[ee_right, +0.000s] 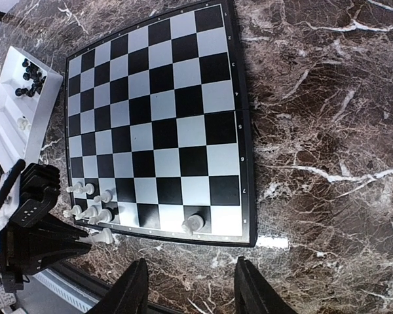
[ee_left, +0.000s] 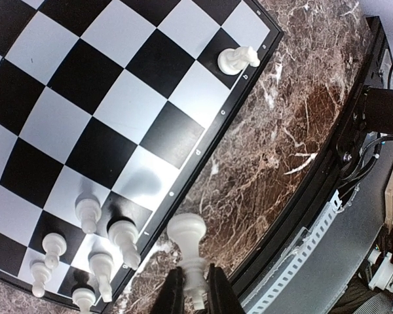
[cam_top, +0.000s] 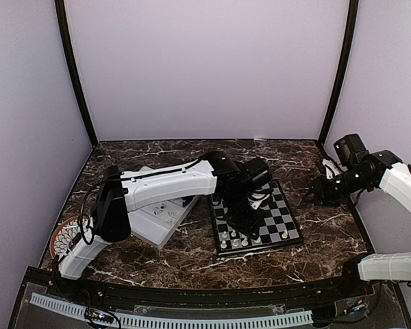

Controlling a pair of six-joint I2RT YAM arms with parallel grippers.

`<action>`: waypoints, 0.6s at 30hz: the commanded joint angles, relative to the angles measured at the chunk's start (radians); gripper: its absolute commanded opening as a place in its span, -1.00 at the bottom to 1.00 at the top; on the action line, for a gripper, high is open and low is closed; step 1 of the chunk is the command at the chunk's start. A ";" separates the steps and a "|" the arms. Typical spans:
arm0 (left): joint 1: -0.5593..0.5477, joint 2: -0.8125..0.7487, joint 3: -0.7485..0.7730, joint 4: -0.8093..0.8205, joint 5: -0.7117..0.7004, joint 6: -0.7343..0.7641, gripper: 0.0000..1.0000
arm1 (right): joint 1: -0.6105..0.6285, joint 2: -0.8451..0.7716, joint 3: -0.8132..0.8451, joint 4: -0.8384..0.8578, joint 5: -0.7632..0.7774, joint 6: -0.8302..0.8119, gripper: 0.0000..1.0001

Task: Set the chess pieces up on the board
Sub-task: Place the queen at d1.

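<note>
The left gripper [ee_left: 195, 275] has its two fingers closed tight on the thin stem of a white piece [ee_left: 188, 237], whose round base sticks out past the fingertips. This piece hangs over the dark marble table [cam_top: 192, 259] just outside the near edge of the board [cam_top: 281, 216], at its near left corner; whether it touches the table cannot be told. The board lies flat at the middle of the table, between the two arms. A small group of white pieces [ee_left: 124, 239] stands upright on the squares of that near left corner, right beside the held one. A lone white piece [ee_left: 238, 60] stands on the near row towards the right corner, well apart from the group, and the other squares are bare. The right gripper [ee_right: 190, 261] hangs to the right of the board with its fingers partly open and nothing between them. Left of the board lies a white tray [ee_right: 13, 124], partly under the left arm, with a few black pieces [ee_right: 29, 75] in its far compartment. A round patterned plate [cam_top: 63, 240] sits further left, near the table's edge.
</note>
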 commanded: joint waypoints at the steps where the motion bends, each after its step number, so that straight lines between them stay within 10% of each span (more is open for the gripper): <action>1: 0.004 0.015 0.032 -0.029 0.000 -0.018 -1.00 | -0.001 -0.002 -0.007 0.027 -0.009 -0.004 -0.07; 18: 0.031 0.040 0.029 0.002 -0.017 -0.040 -1.00 | 0.000 0.007 -0.014 0.036 -0.017 0.003 -0.07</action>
